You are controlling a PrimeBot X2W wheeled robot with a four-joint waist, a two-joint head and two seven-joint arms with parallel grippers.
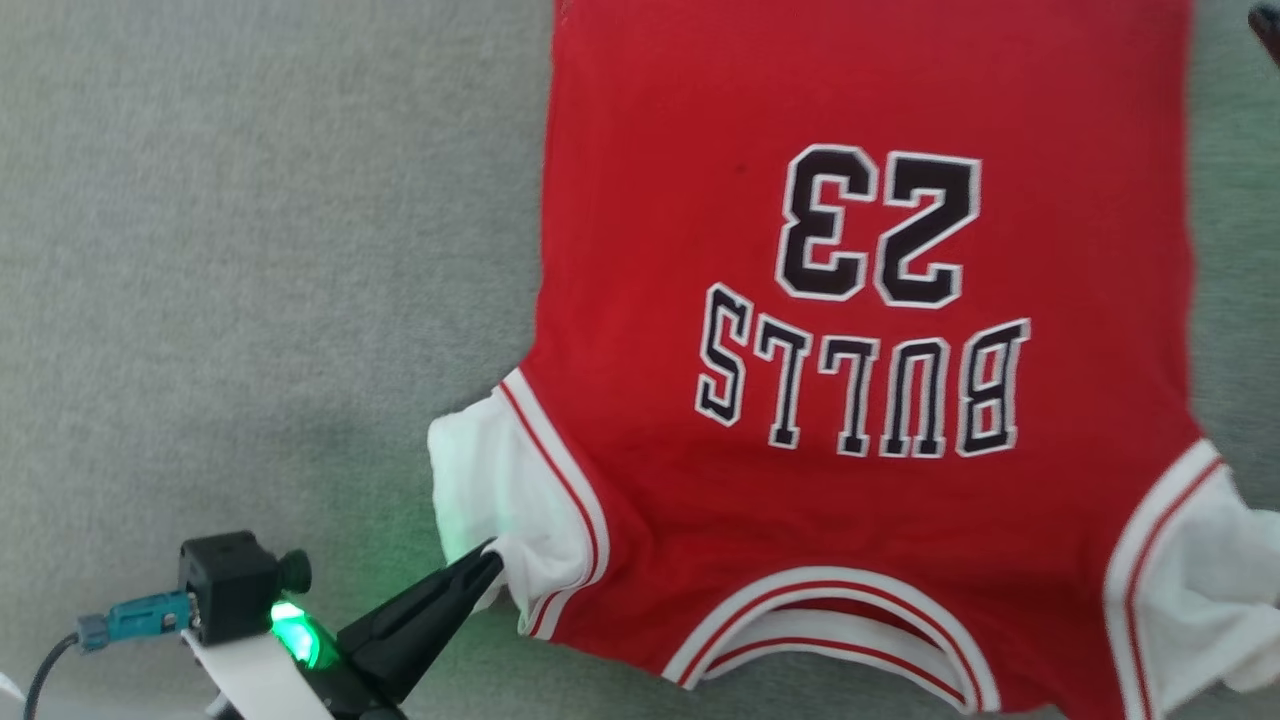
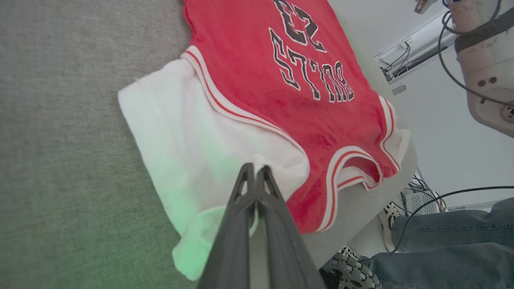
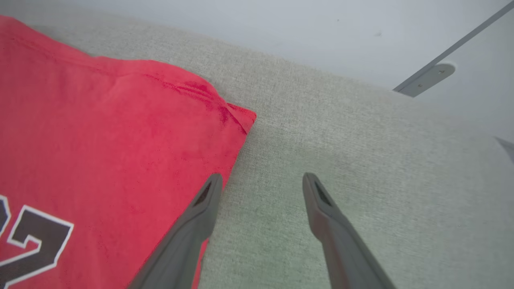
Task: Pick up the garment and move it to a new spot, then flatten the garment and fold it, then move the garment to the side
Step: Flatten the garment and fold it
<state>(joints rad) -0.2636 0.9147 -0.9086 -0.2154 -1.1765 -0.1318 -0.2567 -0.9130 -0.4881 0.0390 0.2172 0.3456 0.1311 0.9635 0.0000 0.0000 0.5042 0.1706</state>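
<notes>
So the jersey (image 1: pixel 860 300) is lying flat and face up on the grey cloth-covered table (image 1: pixel 250 250); its long axis runs straight away from the robot, collar (image 1: pixel 830 620) at the near end and hem at the far end, so the black number and lettering read upside down in the head view; it sits in the right half of that view, and the right-hand white sleeve runs off the frame.

Left gripper (image 1: pixel 490 560) is down at the lower left, fingers pressed tight together with a pinch of the left white sleeve (image 1: pixel 500 480) caught between the tips; in the left wrist view you can see the cloth bunched up right at the fingertips, and a green glow from the wrist light (image 1: pixel 295 630) spills over the sleeve and table.

Right gripper (image 3: pixel 261 180) is spread wide with nothing between the fingers; it hangs over bare grey table just beside the far right hem corner; one finger overlaps the red edge in the right wrist view, but whether it's actually touching the cloth I can't tell.

Room-wise: loads of open grey surface to the left of the jersey; the near table edge is close under the collar in the left wrist view, with a person's jeans-clad legs (image 2: pixel 449 241) and a shoe (image 2: pixel 353 269) just past it; beyond the hem there's a strip of bare table, then the far edge and a pale wall.
</notes>
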